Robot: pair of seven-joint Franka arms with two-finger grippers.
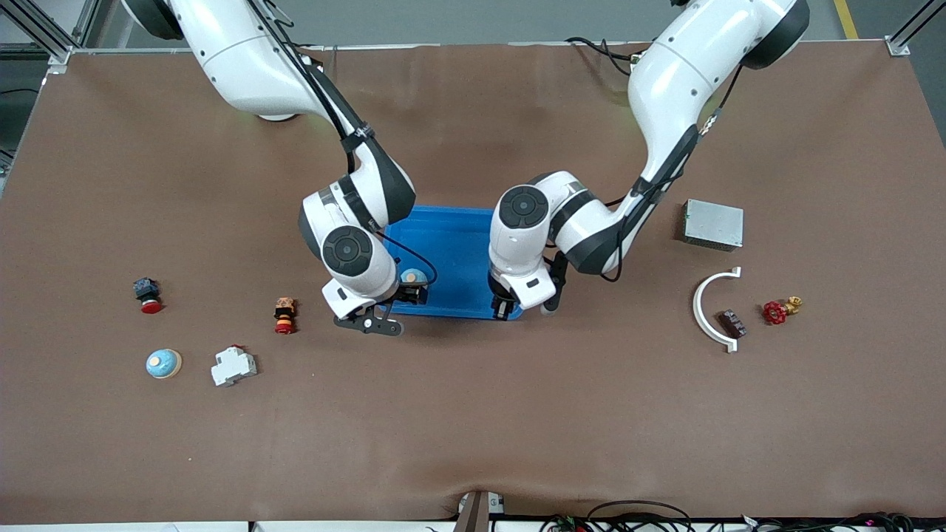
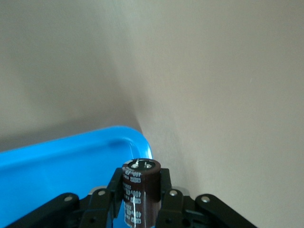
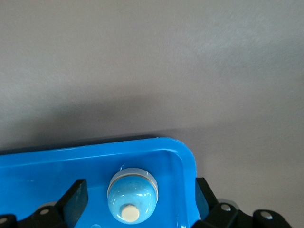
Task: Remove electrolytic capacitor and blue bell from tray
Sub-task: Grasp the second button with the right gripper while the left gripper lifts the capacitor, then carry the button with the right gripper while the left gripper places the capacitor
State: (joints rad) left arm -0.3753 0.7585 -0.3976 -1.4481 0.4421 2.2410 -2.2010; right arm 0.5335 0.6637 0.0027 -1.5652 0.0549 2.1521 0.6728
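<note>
A blue tray (image 1: 451,244) lies mid-table. A light-blue bell (image 1: 413,276) with a cream button stands in the tray's corner toward the right arm's end, nearer the front camera. My right gripper (image 1: 411,294) is open around the bell (image 3: 132,194) without touching it. In the right wrist view, the right gripper (image 3: 138,197) has one finger inside the tray and one outside its wall (image 3: 186,159). My left gripper (image 1: 505,307) is shut on a dark brown capacitor (image 2: 141,190), leads up, over the tray's corner (image 2: 137,137) toward the left arm's end. In the left wrist view, the left gripper (image 2: 141,186) clamps its sides.
Toward the right arm's end lie a second blue bell (image 1: 163,363), a white breaker (image 1: 233,366), a red push button (image 1: 148,294) and an orange one (image 1: 284,315). Toward the left arm's end lie a grey box (image 1: 712,224), a white arc (image 1: 713,310), a brown block (image 1: 732,323) and a red valve (image 1: 780,310).
</note>
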